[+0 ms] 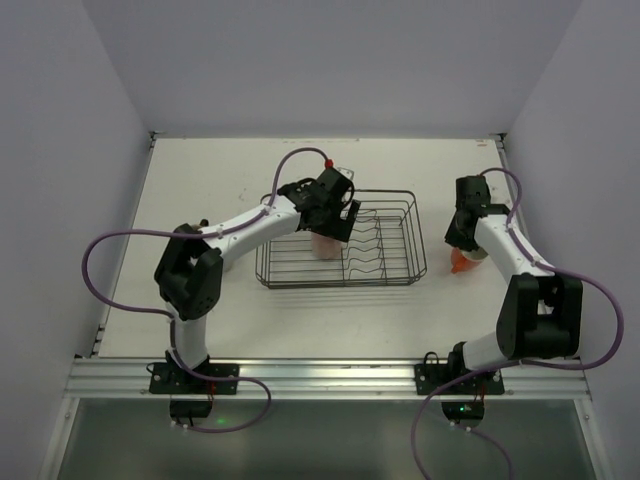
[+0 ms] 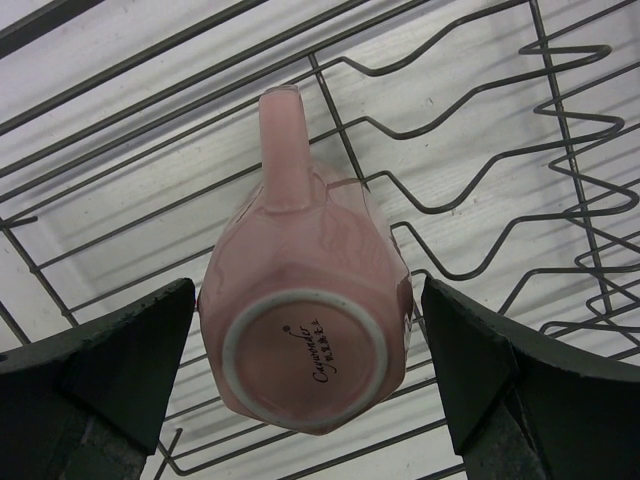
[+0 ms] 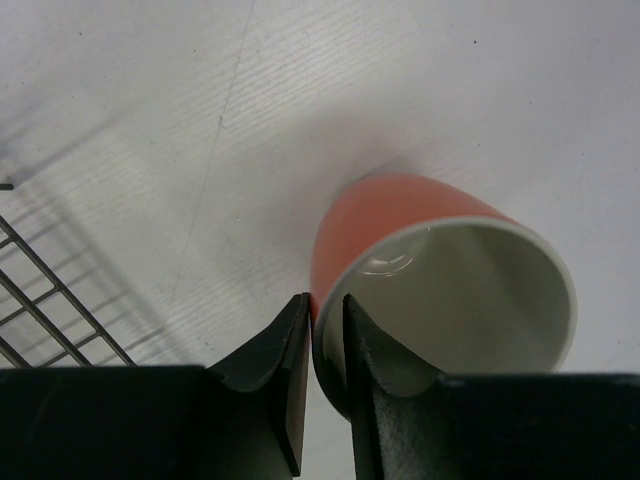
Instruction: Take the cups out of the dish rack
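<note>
Illegible cursive stamp (image 2: 322,358) under faceted pink cup (image 2: 300,300) in wire dish rack (image 1: 385,250), left claw (image 2: 305,305) spread wide astride; right claw (image 3: 325,330) releasing glossy orange cup's (image 3: 400,210) rim by bench's (image 1: 220,180) right edge.

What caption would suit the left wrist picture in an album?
Jaws straddle an upside-down pink cup in the dish rack.

Arms (image 1: 245,222): white links, black joints.
Cables (image 1: 86,262): purple (one looping off each arm).
Fingers (image 2: 110,350): black, wedge-shaped.
</note>
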Controlling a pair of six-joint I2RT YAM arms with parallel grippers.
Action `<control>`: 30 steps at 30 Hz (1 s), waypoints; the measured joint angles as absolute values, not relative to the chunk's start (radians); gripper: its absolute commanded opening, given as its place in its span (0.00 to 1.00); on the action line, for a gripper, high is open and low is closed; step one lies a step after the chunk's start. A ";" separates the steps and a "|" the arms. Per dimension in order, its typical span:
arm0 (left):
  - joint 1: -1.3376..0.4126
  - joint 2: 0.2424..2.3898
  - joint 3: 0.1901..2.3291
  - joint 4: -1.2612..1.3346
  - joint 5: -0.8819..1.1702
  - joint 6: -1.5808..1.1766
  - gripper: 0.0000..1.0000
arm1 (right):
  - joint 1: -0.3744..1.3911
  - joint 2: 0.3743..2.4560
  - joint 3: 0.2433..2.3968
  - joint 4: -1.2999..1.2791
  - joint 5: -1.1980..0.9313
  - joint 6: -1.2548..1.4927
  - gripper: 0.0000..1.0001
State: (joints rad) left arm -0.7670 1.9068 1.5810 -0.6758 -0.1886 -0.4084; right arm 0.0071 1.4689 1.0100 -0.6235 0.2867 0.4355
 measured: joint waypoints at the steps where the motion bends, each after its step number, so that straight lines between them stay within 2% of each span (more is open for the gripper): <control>1: -0.767 1.908 1.586 -0.676 -0.189 -0.408 0.98 | 0.007 1.469 1.010 -0.617 0.286 0.434 0.24; 3: -0.767 1.914 1.596 -0.675 -0.188 -0.408 0.98 | 0.007 1.469 1.010 -0.610 0.284 0.433 0.25; 14: -0.767 1.954 1.616 -0.678 -0.188 -0.408 0.98 | 0.007 1.470 1.010 -0.603 0.269 0.429 0.47; 20: -0.767 1.954 1.620 -0.679 -0.190 -0.408 0.98 | 0.007 1.443 1.010 -0.595 0.266 0.425 0.51; 25: -0.767 1.954 1.620 -0.680 -0.196 -0.408 0.91 | 0.028 1.372 1.010 -0.589 0.270 0.423 0.61; 30: -0.767 1.955 1.620 -0.683 -0.207 -0.409 0.82 | 0.062 1.309 1.010 -0.590 0.272 0.421 0.63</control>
